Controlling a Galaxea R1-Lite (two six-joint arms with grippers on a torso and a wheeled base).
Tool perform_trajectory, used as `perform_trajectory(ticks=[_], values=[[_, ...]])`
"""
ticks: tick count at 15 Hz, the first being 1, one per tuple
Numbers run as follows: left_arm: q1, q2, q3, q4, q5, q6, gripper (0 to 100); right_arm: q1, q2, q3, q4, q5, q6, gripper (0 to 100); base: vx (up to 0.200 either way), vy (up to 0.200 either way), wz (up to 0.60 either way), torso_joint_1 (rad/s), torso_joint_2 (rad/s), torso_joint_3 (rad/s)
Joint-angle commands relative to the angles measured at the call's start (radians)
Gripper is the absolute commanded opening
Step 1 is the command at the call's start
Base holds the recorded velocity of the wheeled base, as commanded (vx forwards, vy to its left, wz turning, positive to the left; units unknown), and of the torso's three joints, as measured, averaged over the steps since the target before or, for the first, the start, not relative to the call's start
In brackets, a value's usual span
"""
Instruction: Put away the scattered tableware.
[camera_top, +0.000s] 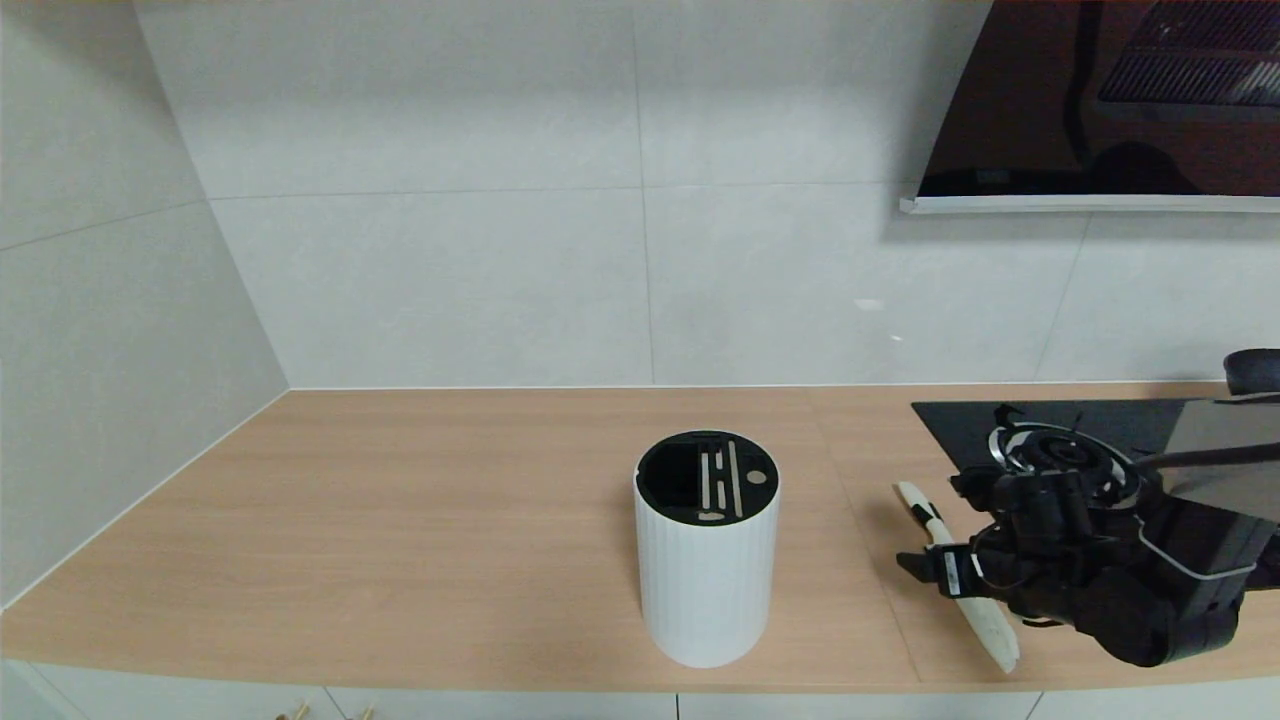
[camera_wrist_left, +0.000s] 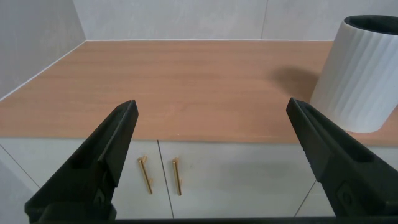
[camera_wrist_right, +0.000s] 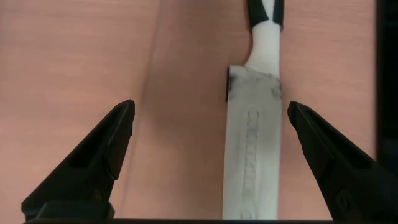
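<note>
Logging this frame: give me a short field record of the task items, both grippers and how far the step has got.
surface: wooden counter
holder: white ribbed cylinder with a black slotted top, upright at mid-counter
knife: white blade, lying flat on the counter to the holder's right, beside the hob
right gripper: open, above the knife, not gripping it
left gripper: open, empty, off the counter's front edge, left of the holder
status: knife not yet in the holder

No text, number or sign can be read anywhere. The knife blade bears a faint stamped strip, illegible.
</note>
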Motion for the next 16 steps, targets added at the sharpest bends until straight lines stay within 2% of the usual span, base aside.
perform_trajectory(ticks=[1,5,16], values=[[0.0,0.0,0.0,0.0,0.001,0.001,100,-0.005,0.081,-0.023,-0.006,-0.012,0.002,100,0.0,0.0,0.0,0.0,0.0,0.0],[0.0,0.0,0.0,0.0,0.001,-0.001,100,-0.03,0.098,-0.063,-0.059,-0.078,0.022,100,0.0,0.0,0.0,0.0,0.0,0.0],[0.0,0.0,0.0,0.0,0.001,0.001,100,-0.039,0.151,-0.102,-0.09,-0.119,0.022,100,0.0,0.0,0.0,0.0,0.0,0.0]])
